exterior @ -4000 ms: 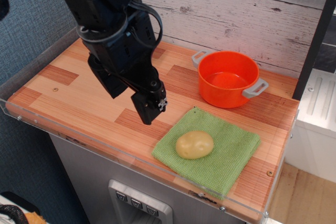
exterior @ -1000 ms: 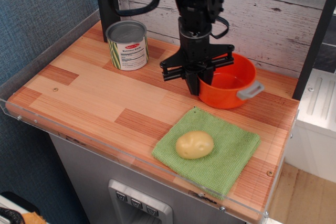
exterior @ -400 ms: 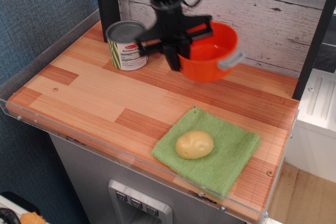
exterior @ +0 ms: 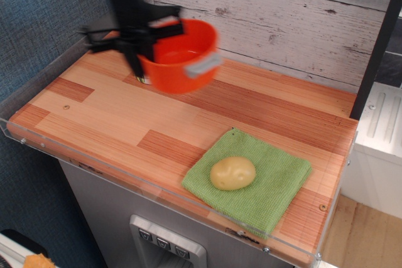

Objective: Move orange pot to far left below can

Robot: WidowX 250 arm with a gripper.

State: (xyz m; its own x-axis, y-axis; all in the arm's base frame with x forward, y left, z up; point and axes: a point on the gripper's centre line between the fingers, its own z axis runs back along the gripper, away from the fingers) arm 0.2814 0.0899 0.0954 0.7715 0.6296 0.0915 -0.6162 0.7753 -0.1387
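Note:
The orange pot (exterior: pixel 181 72) hangs tilted above the back left of the wooden table (exterior: pixel 100 117), blurred by motion. One grey handle points to the front right. My gripper (exterior: pixel 138 54) comes down from the top left and is shut on the pot's left rim. The can is almost wholly hidden behind the pot and the gripper; only a sliver shows under the pot's left edge.
A green cloth (exterior: pixel 270 189) lies at the front right with a yellow potato (exterior: pixel 232 173) on it. A clear plastic rim (exterior: pixel 44 149) runs along the table's front and right edges. A plank wall (exterior: pixel 282 23) stands behind, and a black post (exterior: pixel 377 48) at the right.
The gripper closed on the pot's rim at the back right, lifted it and carried it left; it now hangs in front of the can, which is covered.

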